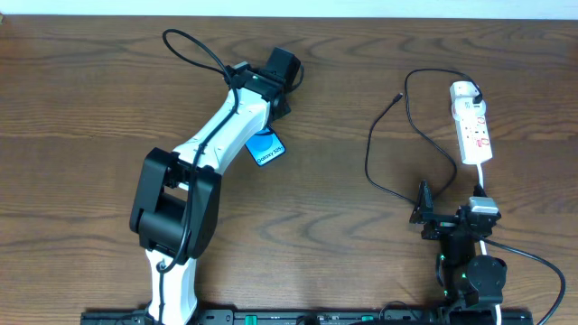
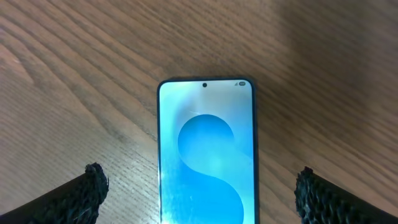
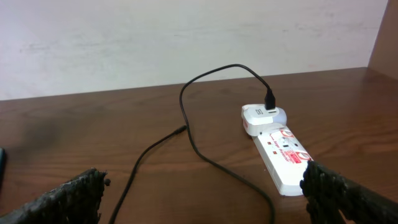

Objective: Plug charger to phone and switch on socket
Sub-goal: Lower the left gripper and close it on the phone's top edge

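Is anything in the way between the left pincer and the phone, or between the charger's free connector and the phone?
Nothing visible does. The open left pincer hangs directly over the phone with no object between. Overhead, the table between the charger's connector and the phone is bare wood.

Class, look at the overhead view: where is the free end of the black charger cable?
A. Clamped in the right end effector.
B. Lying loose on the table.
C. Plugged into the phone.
B: the charger connector lies on bare wood, well apart from the phone.
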You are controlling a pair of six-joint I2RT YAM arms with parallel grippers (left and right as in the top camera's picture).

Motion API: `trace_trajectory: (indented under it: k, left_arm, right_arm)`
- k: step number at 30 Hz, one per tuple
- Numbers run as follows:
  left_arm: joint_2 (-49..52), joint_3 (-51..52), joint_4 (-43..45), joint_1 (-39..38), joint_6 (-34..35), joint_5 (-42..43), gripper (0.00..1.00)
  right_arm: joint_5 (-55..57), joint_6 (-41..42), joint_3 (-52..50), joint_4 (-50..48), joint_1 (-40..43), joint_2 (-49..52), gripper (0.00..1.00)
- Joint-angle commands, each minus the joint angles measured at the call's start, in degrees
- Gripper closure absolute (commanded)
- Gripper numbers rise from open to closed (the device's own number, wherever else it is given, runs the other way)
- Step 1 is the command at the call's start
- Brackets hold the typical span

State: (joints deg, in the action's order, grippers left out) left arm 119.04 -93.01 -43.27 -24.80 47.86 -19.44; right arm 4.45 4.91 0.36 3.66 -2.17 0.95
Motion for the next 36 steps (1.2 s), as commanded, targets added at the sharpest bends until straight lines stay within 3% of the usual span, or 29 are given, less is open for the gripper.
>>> trace_trajectory:
  k: [1, 5, 12, 36]
  left_arm:
    - [2.4, 0.9, 0.1, 0.7, 0.5, -0.7, 0.02]
    - [3.1, 0.9, 0.2, 1.8, 0.5, -0.5, 0.02]
    - [3.6, 0.9, 2.0, 5.0, 0.5, 7.2, 0.02]
    - [6.2, 0.9, 0.1, 5.1, 0.5, 13.0, 0.02]
  right_arm:
    - [-0.1, -0.7, 0.0, 0.3, -0.3, -0.5, 0.01]
    - [-0.1, -0.7, 0.0, 0.3, -0.3, -0.5, 0.01]
    - [-0.1, -0.7, 0.0, 0.3, -0.3, -0.5, 0.01]
    - [-0.1, -0.7, 0.0, 0.3, -0.3, -0.5, 0.01]
